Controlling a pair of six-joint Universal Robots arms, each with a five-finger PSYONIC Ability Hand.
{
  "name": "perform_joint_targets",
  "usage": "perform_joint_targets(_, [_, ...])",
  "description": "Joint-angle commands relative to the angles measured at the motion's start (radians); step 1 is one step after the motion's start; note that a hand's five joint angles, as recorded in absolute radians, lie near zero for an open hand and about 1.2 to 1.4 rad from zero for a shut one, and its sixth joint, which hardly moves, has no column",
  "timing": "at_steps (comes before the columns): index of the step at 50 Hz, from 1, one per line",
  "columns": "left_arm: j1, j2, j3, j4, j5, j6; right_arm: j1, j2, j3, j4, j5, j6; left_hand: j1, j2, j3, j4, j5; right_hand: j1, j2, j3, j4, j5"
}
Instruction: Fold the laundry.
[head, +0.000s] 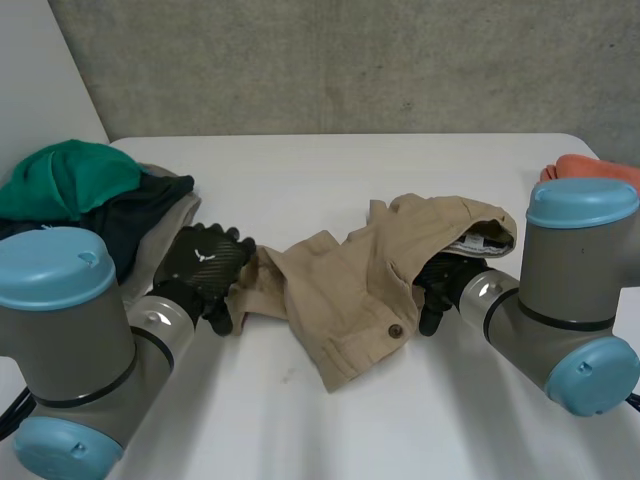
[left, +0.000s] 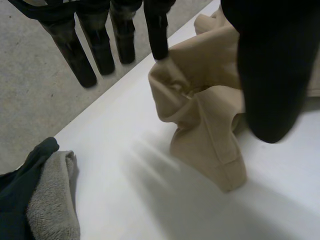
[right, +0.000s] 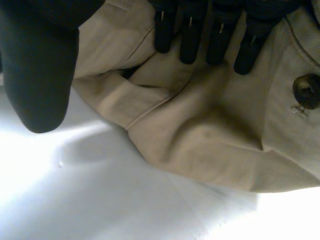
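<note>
Lying crumpled on the table, the tan shorts sit between both hands: the left hand pinches their left end between finger and thumb, and the right hand lays straight fingers on their right side. Far left sits a clothes pile.

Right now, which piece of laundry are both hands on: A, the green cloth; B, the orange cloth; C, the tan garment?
C: the left hand meets the tan garment at its left end, and the right hand is at its right side, beneath a fold.
</note>
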Motion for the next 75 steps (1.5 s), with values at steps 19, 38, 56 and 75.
perform_joint_targets(19, [0.059,0.06,-0.001,-0.059,0.054,-0.05,-0.132,0.184,-0.521,0.24,0.068,0.175,-0.12,-0.117,-0.123,-0.116,-0.121,0.032,0.027,0.05,0.042,0.081])
perform_joint_targets(38, [0.059,-0.017,0.074,-0.062,0.066,-0.059,-0.182,-0.117,-0.184,0.524,0.105,-0.353,-0.12,-0.117,-0.123,-0.116,-0.121,0.252,0.247,0.27,0.263,0.302])
perform_joint_targets(56, [0.062,0.012,0.105,-0.084,0.062,-0.116,-0.18,-0.099,-0.244,0.546,-0.318,-0.051,-0.12,-0.117,-0.123,-0.116,-0.121,0.162,0.157,0.18,0.173,0.212])
perform_joint_targets(75, [0.085,0.021,0.059,-0.081,0.062,-0.133,0.078,0.276,-0.367,0.022,0.173,0.248,-0.12,-0.117,-0.123,-0.116,-0.121,0.093,0.088,0.111,0.104,0.143])
